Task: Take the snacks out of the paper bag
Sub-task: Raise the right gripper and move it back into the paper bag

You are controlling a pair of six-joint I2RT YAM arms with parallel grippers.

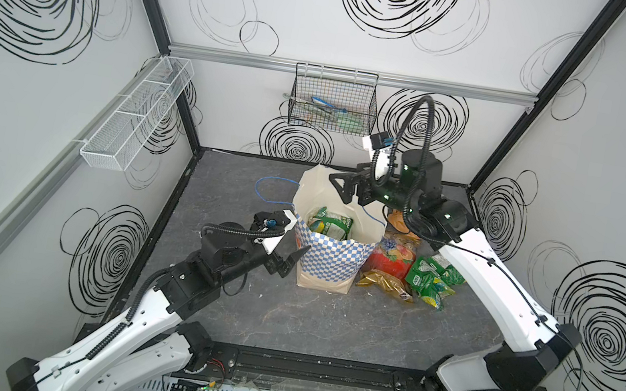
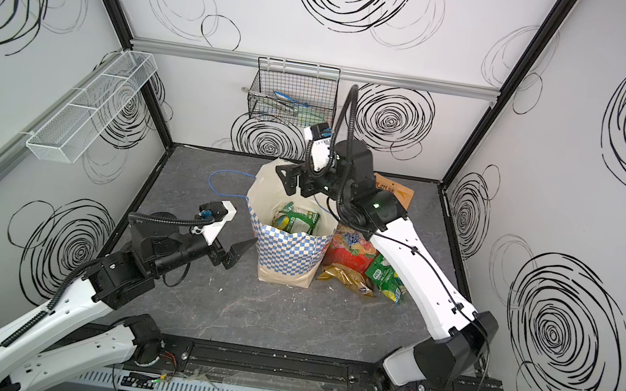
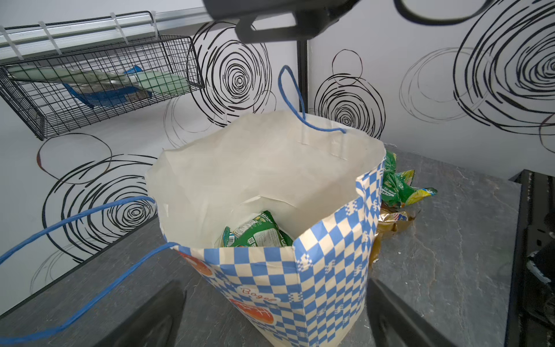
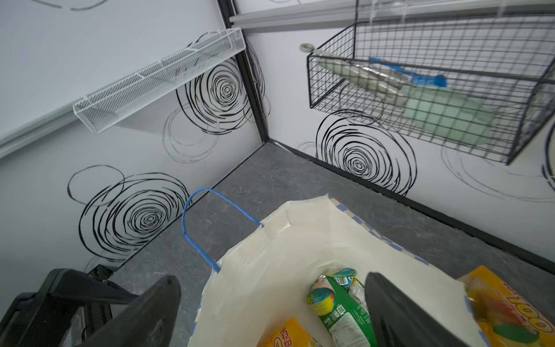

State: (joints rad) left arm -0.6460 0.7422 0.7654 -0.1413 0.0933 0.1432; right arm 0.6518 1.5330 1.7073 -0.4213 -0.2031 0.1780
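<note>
Left of centre in both top views, the left gripper sits just beside the paper bag. Its jaws are spread wide and empty. One fingertip is close to the checkered band, and I cannot tell whether it touches.

The bag stands upright at the centre of the grey table with its mouth open. One blue cord handle flops out to its upper left. A green packet lies down inside, and the right wrist view shows a yellow-orange packet next to it.

Just right of centre, the right gripper hovers over the bag's far rim. Its jaws are spread and hold nothing, and it points mostly sideways across the opening.

Right of the bag, several snacks already lie on the table: a red fruit-printed pouch, a gold bag, green packets and an orange pouch behind the right arm.

Nothing grips the bag. A finger that snags the soft paper rim or the nearby second handle on the way down could crumple the wall or tip the bag over. The packets look slick and crinkly, so a shallow pinch may slip. Pulling a packet wedged against the wall could lift the light bag with it.
</note>
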